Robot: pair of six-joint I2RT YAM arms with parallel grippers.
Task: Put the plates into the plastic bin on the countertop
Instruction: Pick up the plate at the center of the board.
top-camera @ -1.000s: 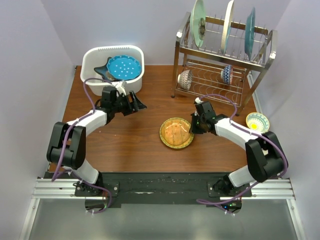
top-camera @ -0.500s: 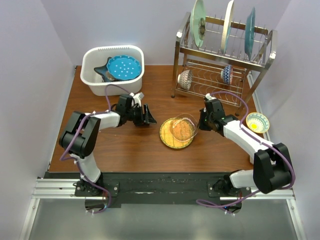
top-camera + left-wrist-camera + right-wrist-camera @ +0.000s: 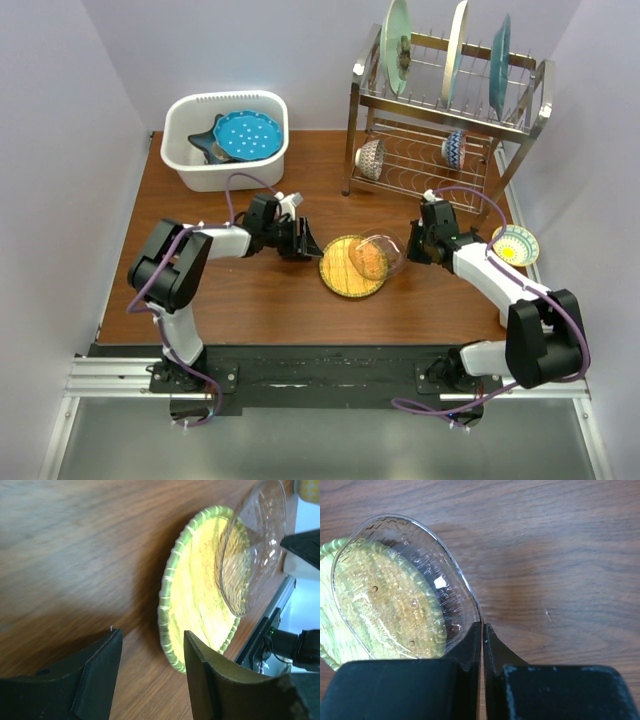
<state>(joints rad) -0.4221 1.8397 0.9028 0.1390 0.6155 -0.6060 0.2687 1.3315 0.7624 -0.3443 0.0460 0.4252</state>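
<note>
Left gripper (image 3: 300, 240) has come away from the white rectangular plastic bin (image 3: 210, 178) and now sits at the left edge of the round amber plate with a ribbed green rim (image 3: 338, 276). Right gripper (image 3: 412, 245) has drawn right and lifted the clear textured glass plate (image 3: 376, 256) off the amber plate; the glass now stands steeply tilted.

Edges / room:
- Amber plate lies flat on the reddish-brown wooden tabletop (image 3: 260, 300), mid-front. Its left rim is just beside the left gripper, with a strip of wood showing between them in the left wrist view.
- Bare wood runs from the left gripper back to the bin.
- Glass plate hangs over the right part of the amber plate; contact at its low edge cannot be told.
- Small yellow patterned bowl (image 3: 515, 243) sits near the right tabletop edge, close behind the right arm.
- Steel wire dish rack (image 3: 415, 160) stands back right, with three upright plates (image 3: 457, 45) on its top tier.

Grippers:
- Left gripper (image 3: 152, 640): jaws spread wide, nothing between them, pointed at the amber plate's rim.
- Right gripper (image 3: 482, 630): fingers pinched on the glass plate's rim, only a hairline slit between them.

Bin: back-left corner. It holds a round blue dotted plate (image 3: 247, 135) resting partly over a dark blue star-shaped plate (image 3: 205, 140).
</note>
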